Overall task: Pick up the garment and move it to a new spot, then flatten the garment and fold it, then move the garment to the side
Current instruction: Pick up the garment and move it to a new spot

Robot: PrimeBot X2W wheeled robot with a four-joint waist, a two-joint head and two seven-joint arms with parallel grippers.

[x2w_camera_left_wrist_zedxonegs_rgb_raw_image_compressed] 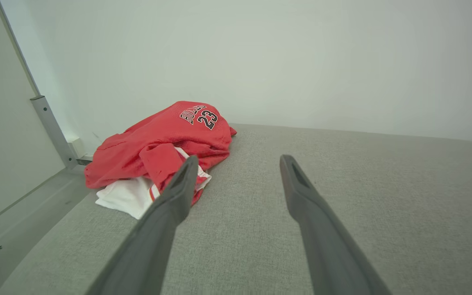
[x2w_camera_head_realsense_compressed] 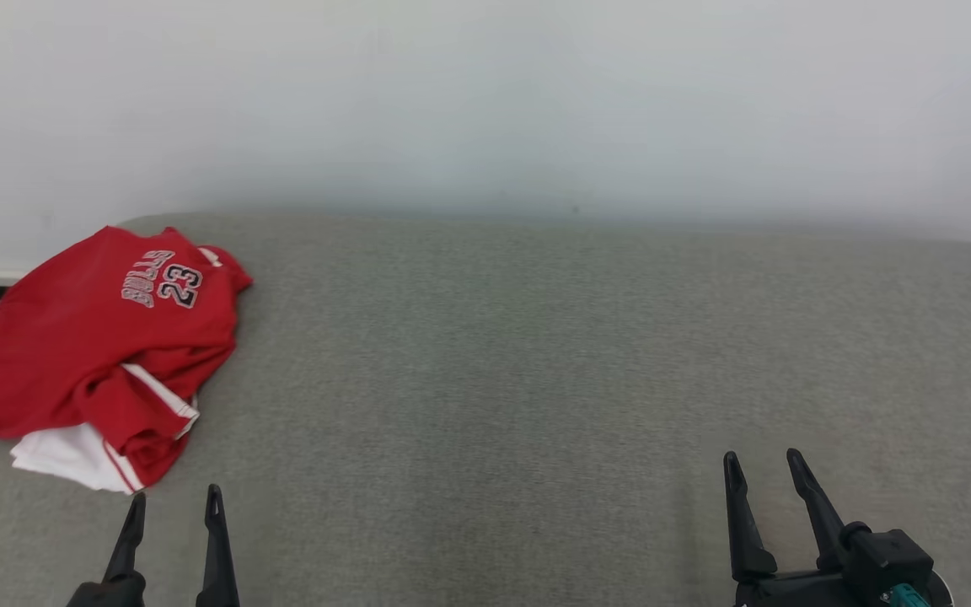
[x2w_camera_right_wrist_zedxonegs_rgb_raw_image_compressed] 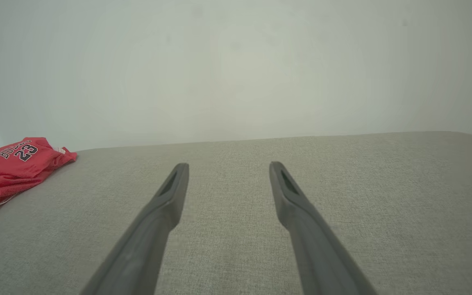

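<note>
Red Bulls 23 jersey [x2w_camera_head_realsense_compressed: 98, 337] bunched at left edge of grey padded surface [x2w_camera_head_realsense_compressed: 536, 354]. Left hand [x2w_camera_head_realsense_compressed: 174, 499] near it, fingers spread, empty. Right hand [x2w_camera_head_realsense_compressed: 762, 459] same, well apart. Best bet: left reaches in, pinches thick red fold.

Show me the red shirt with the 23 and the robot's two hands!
red shirt [x2w_camera_head_realsense_compressed: 72, 346]: head view, middle of the red cloth.
left hand [x2w_camera_head_realsense_compressed: 176, 495]: head view, midway between its open fingertips.
right hand [x2w_camera_head_realsense_compressed: 762, 456]: head view, midway between its open fingertips.
</note>
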